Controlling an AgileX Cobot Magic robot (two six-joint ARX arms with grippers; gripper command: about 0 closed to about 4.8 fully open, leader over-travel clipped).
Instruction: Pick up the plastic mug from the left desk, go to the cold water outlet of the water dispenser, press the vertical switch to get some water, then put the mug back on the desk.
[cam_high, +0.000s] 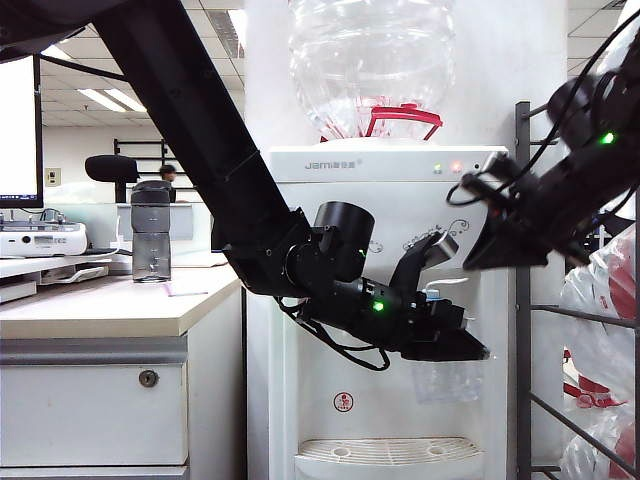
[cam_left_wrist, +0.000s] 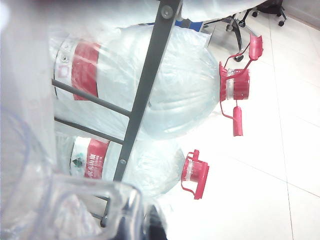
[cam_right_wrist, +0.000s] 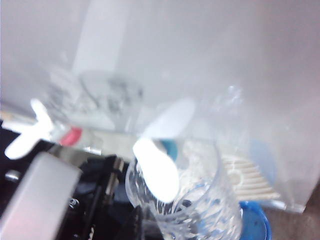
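Item: plastic mug (cam_high: 447, 378), clamped in left gripper (cam_high: 447, 343) under cold water outlet (cam_right_wrist: 168, 148) of water dispenser (cam_high: 330, 260). Right gripper (cam_high: 483, 255), jaws together (empty), near vertical switch (cam_right_wrist: 156, 169). Risk: off-centre press, spill.

Office room with fluorescent ceiling panels (cam_high: 105, 98), glossy white floor tiles (cam_left_wrist: 280, 150), grey metal rack (cam_high: 523, 300) right of the white pillar (cam_high: 500, 60), swivel chair (cam_left_wrist: 250, 12) beyond the rack.

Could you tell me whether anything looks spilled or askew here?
Nothing stands out. The left hand holds the mug upright under the dispenser's taps; the right hand hovers nearby, shut. No spill visible.
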